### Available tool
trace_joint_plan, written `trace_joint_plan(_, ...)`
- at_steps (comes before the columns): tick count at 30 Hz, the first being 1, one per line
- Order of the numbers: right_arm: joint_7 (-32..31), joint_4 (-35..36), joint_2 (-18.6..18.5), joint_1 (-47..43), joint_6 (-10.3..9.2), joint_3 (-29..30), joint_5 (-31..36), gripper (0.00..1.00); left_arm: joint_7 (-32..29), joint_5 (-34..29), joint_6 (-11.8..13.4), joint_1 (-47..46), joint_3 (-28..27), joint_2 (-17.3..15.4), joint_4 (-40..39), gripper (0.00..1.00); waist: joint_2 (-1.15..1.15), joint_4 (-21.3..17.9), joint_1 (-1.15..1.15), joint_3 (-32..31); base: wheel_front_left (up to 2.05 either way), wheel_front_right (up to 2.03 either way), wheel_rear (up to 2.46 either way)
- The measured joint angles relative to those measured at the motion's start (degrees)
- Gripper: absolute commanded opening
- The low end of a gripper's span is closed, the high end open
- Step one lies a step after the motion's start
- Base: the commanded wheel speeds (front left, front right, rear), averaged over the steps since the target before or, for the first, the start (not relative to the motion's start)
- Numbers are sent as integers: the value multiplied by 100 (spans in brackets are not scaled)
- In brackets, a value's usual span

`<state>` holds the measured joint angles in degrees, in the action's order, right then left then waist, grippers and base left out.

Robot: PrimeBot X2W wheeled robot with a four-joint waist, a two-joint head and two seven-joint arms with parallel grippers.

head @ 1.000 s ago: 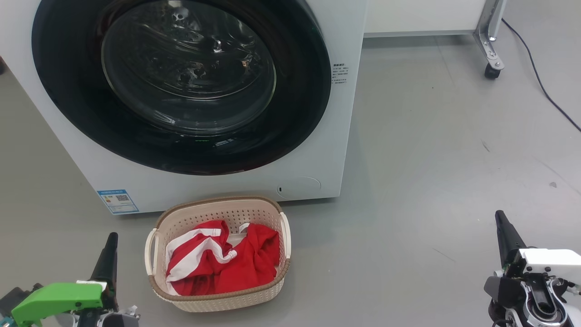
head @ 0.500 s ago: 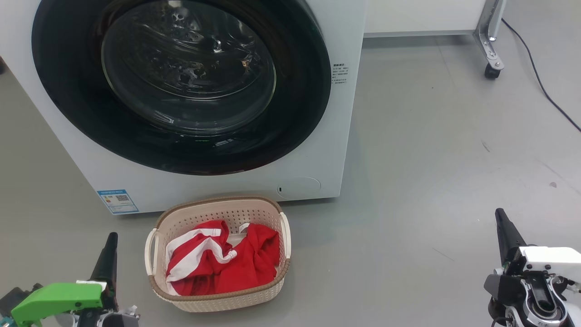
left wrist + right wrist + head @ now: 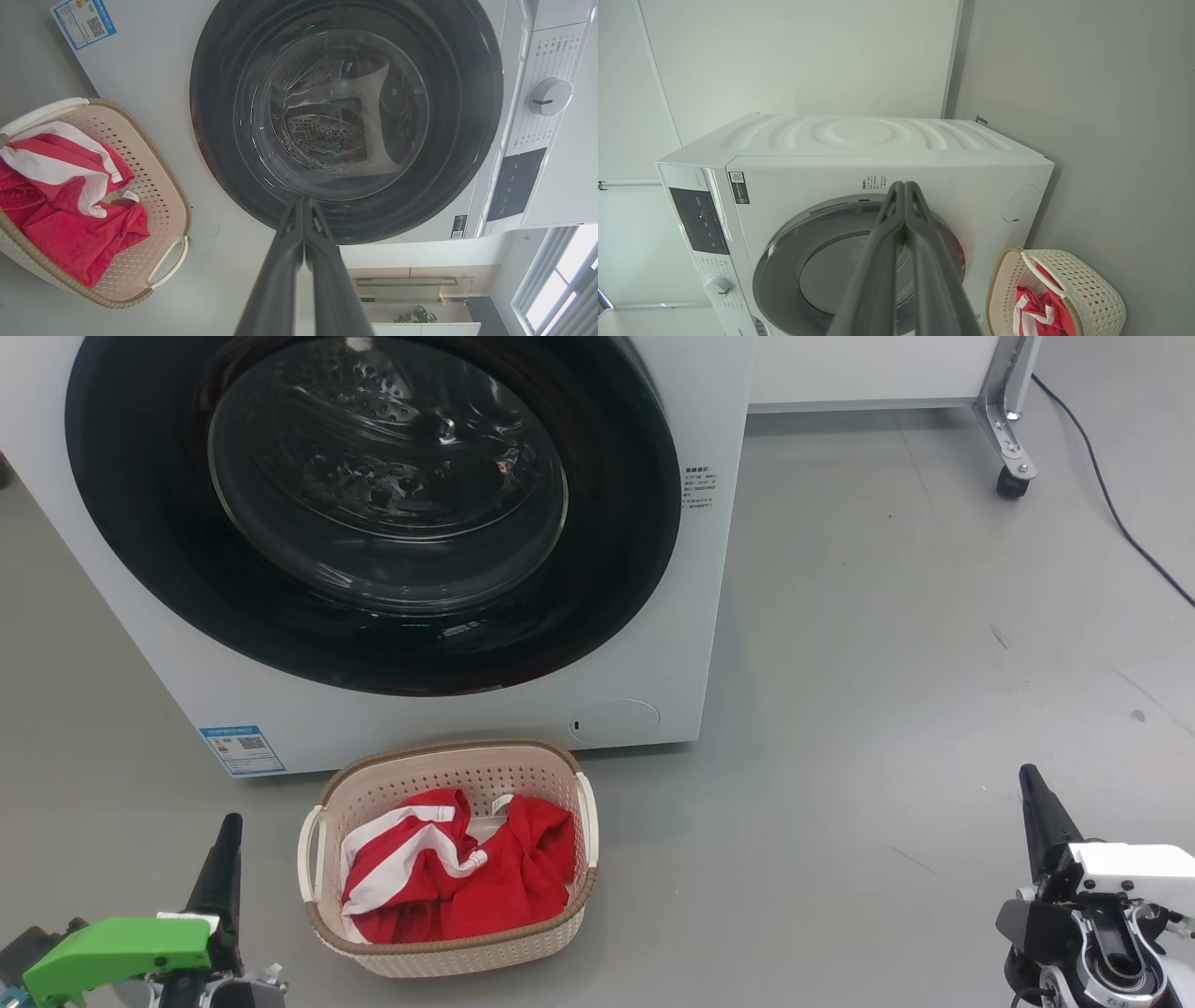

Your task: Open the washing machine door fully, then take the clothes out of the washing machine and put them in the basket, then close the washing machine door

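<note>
1. The washing machine door (image 3: 607,523), upper left, is seen shut against the washing machine (image 3: 709,616).
2. The left gripper (image 3: 227,829), lower left, is closed on nothing.
3. The clothes (image 3: 457,877) are piled in the basket (image 3: 448,748), lower centre.
4. The right gripper (image 3: 1030,784), lower right, is closed and empty.
5. All steps are judged done.

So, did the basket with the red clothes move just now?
No. The basket stays put on the floor, just in front of the washing machine, with the same gap to its blue label as before.
</note>
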<state>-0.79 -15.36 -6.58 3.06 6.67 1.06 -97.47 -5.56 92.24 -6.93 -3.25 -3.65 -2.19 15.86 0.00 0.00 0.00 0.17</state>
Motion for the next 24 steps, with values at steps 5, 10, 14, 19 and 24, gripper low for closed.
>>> trace_joint_plan(5, -1, -9, 1, 1, 0, 3, 0, 0, 0, 0, -1, 0, -1, 0, 0, 0, 0, 0, 0, 0, 0, 0, 0)
trace_joint_plan(10, -1, -14, 3, 1, 0, 8, 0, 0, 0, 0, -1, 0, -1, 0, -1, 0, 0, 0, 0, 0, 0, 0, 0)
trace_joint_plan(14, -24, -16, 3, 2, 1, 12, 1, 0, 0, 0, -1, 0, -2, 0, -1, 0, 0, 0, 0, 0, 0, 0, 0)
trace_joint_plan(19, -44, -20, 5, 2, 26, 16, 1, 0, 0, 0, -1, 0, -2, 0, -1, 0, 0, 0, 0, 0, 0, 0, 0)
trace_joint_plan(24, -44, -23, 7, 3, 26, 20, 1, 0, 0, 0, -1, 0, -3, 0, -2, 0, 0, 0, 0, 0, 0, 0, 0)
